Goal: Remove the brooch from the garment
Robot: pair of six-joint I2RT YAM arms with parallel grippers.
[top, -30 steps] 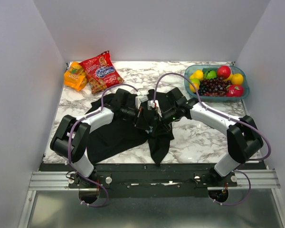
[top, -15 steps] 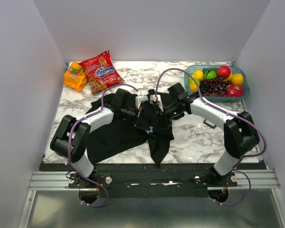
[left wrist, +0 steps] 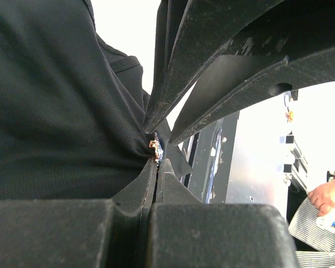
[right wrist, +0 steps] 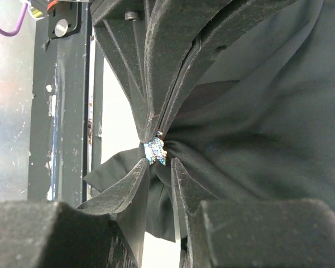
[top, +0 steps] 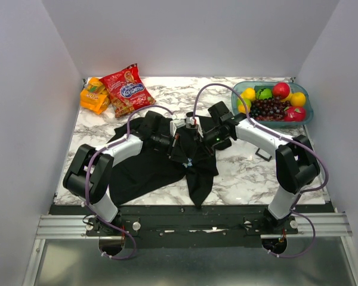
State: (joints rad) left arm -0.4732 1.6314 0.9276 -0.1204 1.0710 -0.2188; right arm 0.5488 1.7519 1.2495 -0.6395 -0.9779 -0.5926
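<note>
Right wrist view had the tiny brooch (right wrist: 154, 151) glinting on the soft black shirt (right wrist: 257, 128) (limp, light stuff), left gripper (left wrist: 157, 163) clamped on cloth beside it, right gripper (right wrist: 159, 164) jaws apart just below, and the hard little ornament itself looked the place to pinch.

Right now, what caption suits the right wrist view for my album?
The right gripper, fingers parted, flanks the brooch on the black garment that the left gripper pinches.

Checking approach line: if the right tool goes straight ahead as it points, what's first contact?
Likely the brooch, pinned on the garment just ahead of the right tool; right behind it the left tool pinches the cloth. Depth unclear.
</note>
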